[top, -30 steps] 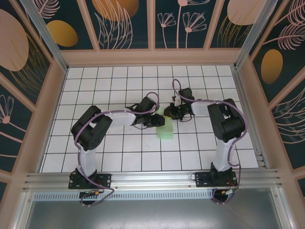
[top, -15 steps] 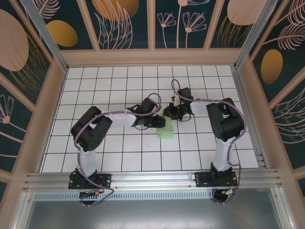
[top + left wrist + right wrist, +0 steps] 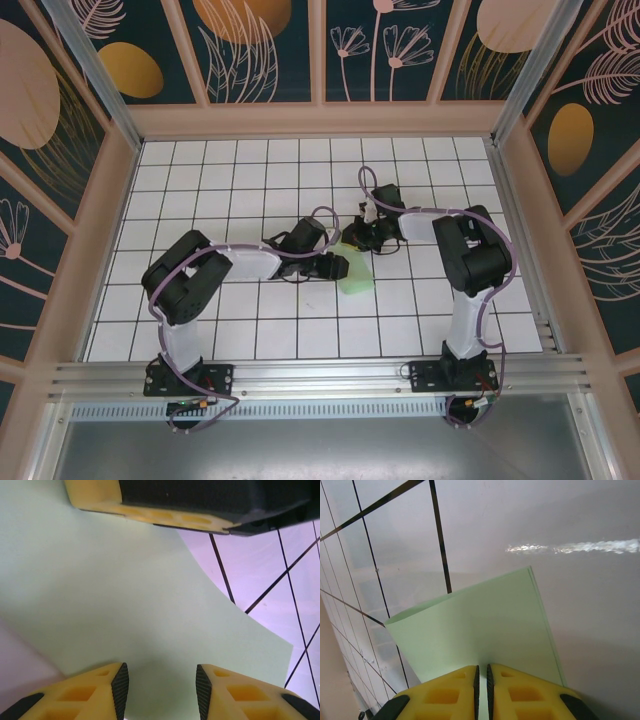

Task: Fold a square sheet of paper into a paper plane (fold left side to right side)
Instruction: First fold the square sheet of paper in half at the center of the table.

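On table (image 3: pixel 250 330) | L tool (image 3: pixel 161 685) spread over sheet (image 3: pixel 100 590) | R tool (image 3: pixel 481 674) pinching sheet edge

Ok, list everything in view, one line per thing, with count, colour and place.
sheet of paper: one, pale mint green, bent over on itself at mid-table, between the two hands
table: one, white tiles with black grid lines, under everything
wall panels: several, dark teal with orange and peach plant motifs, on the left, far and right sides
metal rail: one, silver, along the near edge
left arm: one, black and white with a purple cable, base on the rail, reaching in to the paper
right arm: one, same colours, base on the rail, reaching in from the other side
left hand: one, yellow fingers with black pads, jaws apart over the paper
right hand: one, yellow fingers, shut on the paper's edge
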Tool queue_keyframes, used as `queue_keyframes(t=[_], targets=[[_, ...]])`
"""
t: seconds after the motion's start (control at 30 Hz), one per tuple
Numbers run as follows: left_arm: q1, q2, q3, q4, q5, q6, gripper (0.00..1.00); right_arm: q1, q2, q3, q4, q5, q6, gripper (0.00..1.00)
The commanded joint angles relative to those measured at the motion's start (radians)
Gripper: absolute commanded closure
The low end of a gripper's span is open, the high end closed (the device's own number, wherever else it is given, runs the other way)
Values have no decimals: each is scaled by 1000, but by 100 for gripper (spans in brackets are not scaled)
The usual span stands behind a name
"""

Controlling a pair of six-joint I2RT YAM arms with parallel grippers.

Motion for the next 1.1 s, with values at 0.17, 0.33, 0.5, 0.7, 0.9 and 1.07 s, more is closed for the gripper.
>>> queue_keyframes(t=[0.17, 0.33, 0.5, 0.7, 0.9, 1.07], targets=[[-33, -22, -52, -53, 67, -13, 57, 6, 59, -30, -43, 83, 7, 84], [-63, -16, -42, -43, 63, -23, 57, 7, 60, -31, -43, 85, 5, 84], [-92, -15, -42, -37, 49, -39, 56, 8, 59, -37, -39, 85, 5, 84], [-111, -28, -41, -39, 34, -51, 56, 10, 59, -44, -33, 83, 7, 84], [-110, -117, -45, -63, -4, -48, 54, 9, 54, -44, -33, 82, 8, 84], [-78, -211, -55, -93, -47, -60, 52, 9, 37, -56, -31, 95, 19, 84]])
